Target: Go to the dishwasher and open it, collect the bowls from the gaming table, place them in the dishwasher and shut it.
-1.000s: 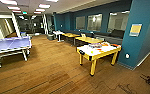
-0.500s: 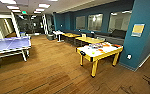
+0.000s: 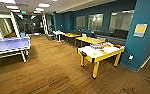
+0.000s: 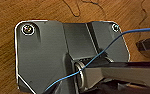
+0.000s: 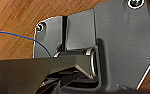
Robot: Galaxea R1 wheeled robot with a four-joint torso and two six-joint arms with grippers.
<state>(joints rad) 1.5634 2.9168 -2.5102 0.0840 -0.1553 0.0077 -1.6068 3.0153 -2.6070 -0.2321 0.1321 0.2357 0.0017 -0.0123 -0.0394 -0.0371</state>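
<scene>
The gaming table (image 3: 111, 53) stands right of centre in the head view, with a white top, a bright yellow rim and legs and a black panel (image 3: 83, 53) at its near end. Small orange bowls (image 3: 107, 45) and a red bowl (image 3: 118, 46) sit toward its far end, blurred. The dishwasher is out of view. Both wrist views look down on wooden floor past the robot's dark plate and a thin blue cable (image 4: 108, 47).
A blue ping-pong table (image 3: 9, 45) stands at the left. A colourful flat box (image 3: 97, 46) lies on the yellow table. More tables (image 3: 89, 40) line the teal wall, and a teal pillar (image 3: 143, 32) rises right of the yellow table. Wooden floor (image 3: 53, 67) spreads between them.
The whole head view has shifted slightly, and the yellow table looks a little nearer. Nothing in the room itself has moved.
</scene>
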